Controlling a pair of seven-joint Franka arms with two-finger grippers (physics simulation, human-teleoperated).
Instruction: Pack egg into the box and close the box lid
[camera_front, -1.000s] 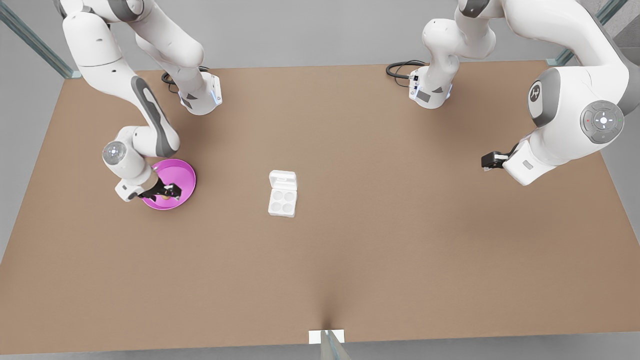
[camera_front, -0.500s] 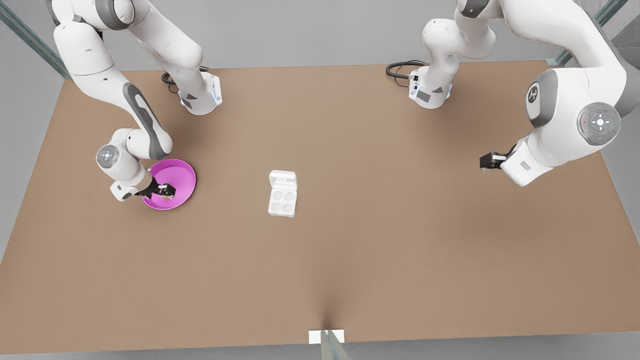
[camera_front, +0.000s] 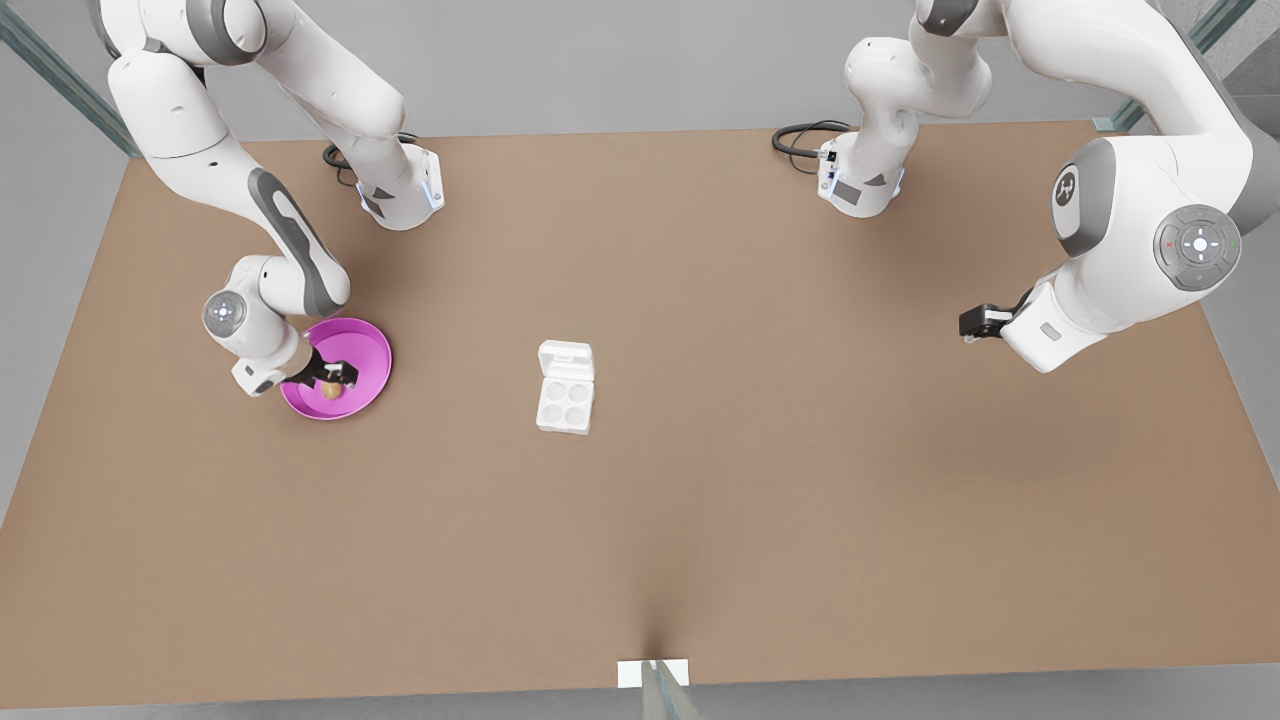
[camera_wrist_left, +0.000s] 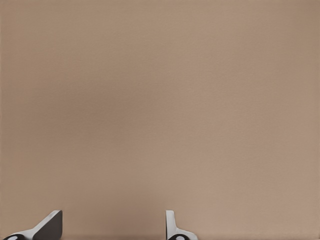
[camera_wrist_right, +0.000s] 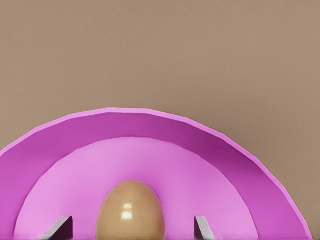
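- The egg (camera_wrist_right: 130, 210) sits in the pink plate (camera_front: 362, 345), on its side on the plate's floor, tan-brown and glossy.
- The right tool (camera_front: 330, 380) hangs right over that egg; in the right wrist view its two fingertips (camera_wrist_right: 60, 227) stand spread, one on each side of the egg with a gap to it, so it is released and grasps nothing.
- In the front view the egg (camera_front: 331, 390) shows just under the dark fingers, toward the plate's 6 o'clock part.
- The plate lies on the desk (camera_front: 700, 520) at about 9 o'clock from the box.
- The box (camera_front: 565, 403) rests near the middle of the desk, well apart from the plate, with its four cups bare.
- The box lid (camera_front: 565, 357) stands open, tilted up, at the box's 12 o'clock edge, joined to it.
- The left tool (camera_front: 978, 321) waits far off at about 3 o'clock from the box, above bare desk on the front view's right.
- In the left wrist view its fingertips (camera_wrist_left: 47, 227) stand apart with only desk surface between them: released, empty.
- Two arm bases sit at the desk's far edge, around 11 and 2 o'clock from the box, each with a black cable (camera_front: 800, 135) beside it.
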